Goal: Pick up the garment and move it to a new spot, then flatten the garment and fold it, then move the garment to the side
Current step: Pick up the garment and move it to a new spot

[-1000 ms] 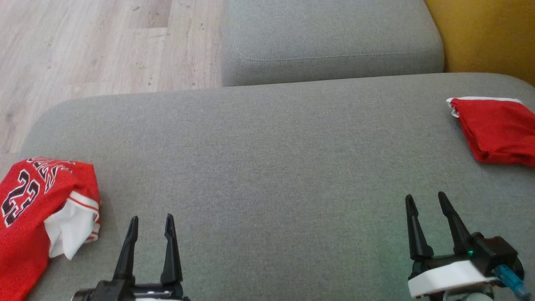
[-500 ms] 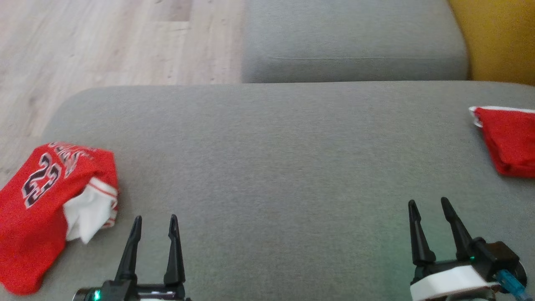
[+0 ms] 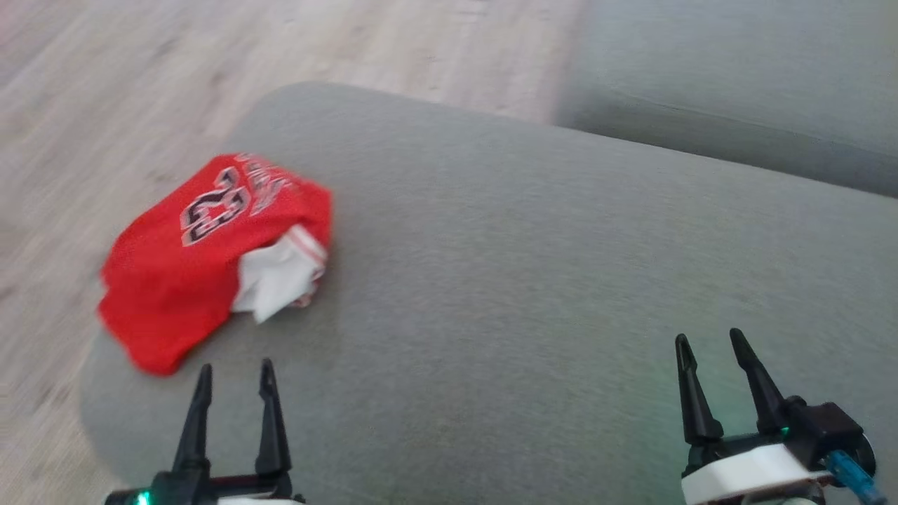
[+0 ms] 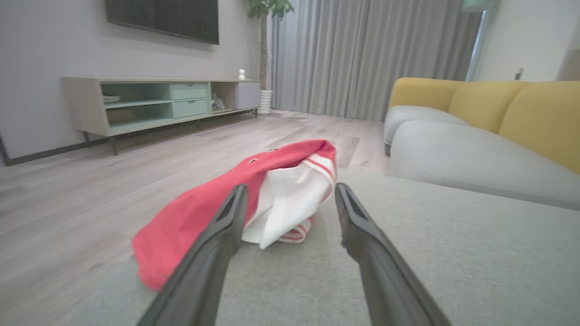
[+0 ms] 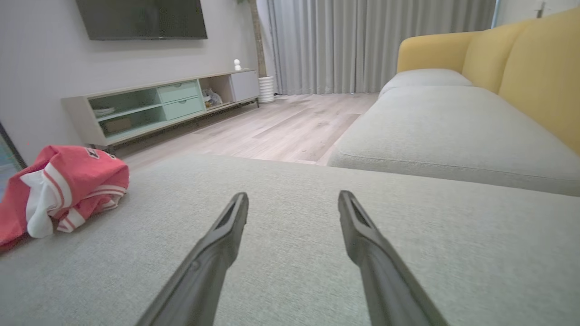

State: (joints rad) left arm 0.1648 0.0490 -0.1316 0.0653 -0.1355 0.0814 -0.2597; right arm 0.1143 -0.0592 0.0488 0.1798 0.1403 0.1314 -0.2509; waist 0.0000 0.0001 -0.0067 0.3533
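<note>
A: Where is the garment lying?

B: It is lying crumpled near the rounded corner of the grey cushion. It is red, with the number 23 facing up and a white lining spilling out on the side nearest the robot. Its outer edge seems to be hanging over the cushion's rim.

A: And the grippers?

B: The left gripper is hovering just short of it, its 2 fingers spread and holding nothing. In the left wrist view the white lining is sitting right between them. The right gripper is hovering well apart from the garment, over bare cushion, its fingers likewise spread and empty.

A: How should the pickup be going?

B: I'm judging the left arm best placed. It should be reaching forward and down, closing on a thick bunch of red cloth rather than the loose white flap, which would probably be slipping free. Pressing the tips slightly into the cushion should be helping them get under a fold.

A: And the surroundings?

B: The cushion is looking soft and coarsely woven, so dragging may be bunching the cloth; lifting clear seems safer. Pale wood floor is lying just beyond the corner, so a fumble could be sending the garment off. Farther off, a low cabinet, a dark screen, grey curtains and a yellow sofa back are showing.
</note>
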